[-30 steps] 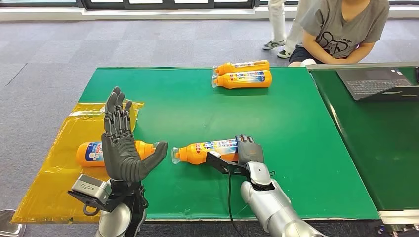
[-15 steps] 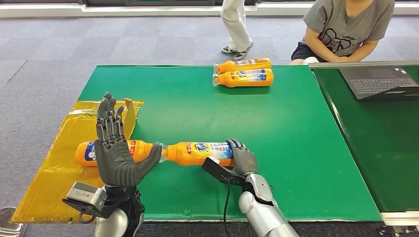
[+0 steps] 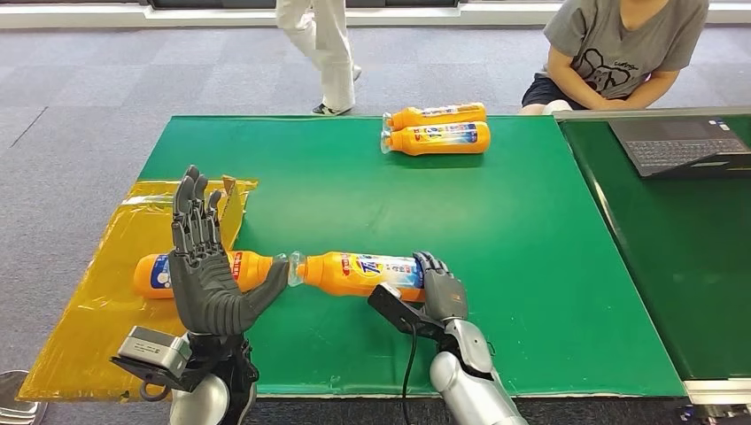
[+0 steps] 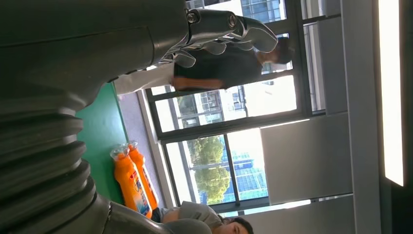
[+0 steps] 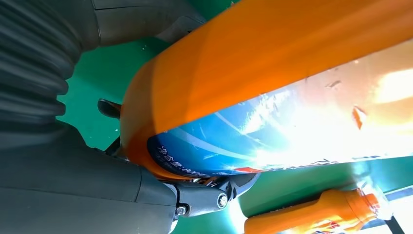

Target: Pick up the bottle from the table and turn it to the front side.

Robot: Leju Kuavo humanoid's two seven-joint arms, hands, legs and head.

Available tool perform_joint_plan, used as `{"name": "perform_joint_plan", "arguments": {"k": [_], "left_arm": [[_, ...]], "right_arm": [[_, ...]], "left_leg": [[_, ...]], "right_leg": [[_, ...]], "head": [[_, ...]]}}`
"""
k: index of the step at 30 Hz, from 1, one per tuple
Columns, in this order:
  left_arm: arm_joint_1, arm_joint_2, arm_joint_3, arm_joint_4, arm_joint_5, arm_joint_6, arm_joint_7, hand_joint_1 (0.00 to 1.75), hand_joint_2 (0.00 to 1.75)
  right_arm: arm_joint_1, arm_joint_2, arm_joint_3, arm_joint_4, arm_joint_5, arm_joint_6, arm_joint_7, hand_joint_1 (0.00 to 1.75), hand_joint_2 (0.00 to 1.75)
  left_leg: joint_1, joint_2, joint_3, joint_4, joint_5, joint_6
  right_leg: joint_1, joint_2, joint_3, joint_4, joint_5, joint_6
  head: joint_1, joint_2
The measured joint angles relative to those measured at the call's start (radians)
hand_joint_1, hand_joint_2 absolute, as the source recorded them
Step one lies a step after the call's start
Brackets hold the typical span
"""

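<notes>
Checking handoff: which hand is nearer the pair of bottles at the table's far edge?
Right. The right hand grips a bottle mid-table; the left hand, raised open at the near left, sits farther from the pair.

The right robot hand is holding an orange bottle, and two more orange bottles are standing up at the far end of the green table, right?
Almost. The right robot hand does hold an orange bottle, but the two far bottles are not standing up. In the head view they lie on their sides, next to each other, at the far edge of the green table.
</notes>
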Motion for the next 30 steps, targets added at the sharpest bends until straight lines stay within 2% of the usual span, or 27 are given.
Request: {"name": "perform_joint_plan", "arguments": {"k": [12,15,17,20,22,26,30], "left_arm": [[0.0,0.0,0.0,0.001,-0.001,-0.002,0.001,0.0,1.75],[0.0,0.0,0.0,0.004,-0.001,-0.002,0.001,0.0,1.75],[0.0,0.0,0.0,0.006,-0.001,0.001,0.001,0.0,1.75],[0.001,0.0,0.001,0.009,0.0,0.005,-0.001,0.0,1.75],[0.001,-0.001,0.002,0.014,0.001,0.01,-0.002,0.0,1.75],[0.0,-0.003,0.001,0.026,0.002,0.022,-0.007,0.0,1.75],[-0.002,-0.005,0.001,0.037,0.002,0.025,-0.01,0.0,1.75]], "right_arm": [[0.005,-0.001,0.0,-0.005,-0.008,-0.001,-0.003,1.75,1.75],[0.01,0.0,-0.002,-0.007,-0.038,-0.005,-0.029,1.75,1.75],[0.02,0.003,-0.015,-0.013,-0.131,-0.017,-0.111,1.75,1.75],[0.039,0.019,-0.054,-0.04,-0.38,-0.031,-0.31,1.75,1.75],[0.047,0.028,-0.076,-0.068,-0.532,-0.023,-0.402,1.75,1.75],[0.066,0.037,-0.09,-0.133,-0.732,0.007,-0.464,1.75,1.75],[0.073,0.041,-0.09,-0.185,-0.798,0.01,-0.47,1.75,1.75]], "left_leg": [[0.0,0.0,0.0,0.0,0.0,0.0],[0.0,0.0,0.0,0.0,0.0,0.0],[0.0,0.0,-0.001,0.0,0.0,0.0],[0.0,0.0,-0.002,0.0,0.0,0.0],[0.0,0.0,-0.002,0.0,0.0,0.0],[0.0,0.0,-0.003,0.0,0.0,0.0],[0.0,0.0,-0.003,0.0,0.0,0.0]], "right_leg": [[0.0,0.0,0.0,0.0,0.0,0.0],[0.0,0.0,0.0,0.0,0.0,0.0],[0.0,0.0,-0.001,0.0,0.0,0.0],[0.0,0.0,-0.002,0.0,0.0,0.0],[0.0,0.0,-0.002,0.0,0.0,0.0],[0.0,0.0,-0.003,0.0,0.0,0.0],[0.0,0.0,-0.003,0.0,0.0,0.0]], "head": [[0.0,0.0],[0.0,0.0],[0.0,0.0],[0.0,0.0],[0.0,0.0],[0.0,0.0],[0.0,0.0]]}}
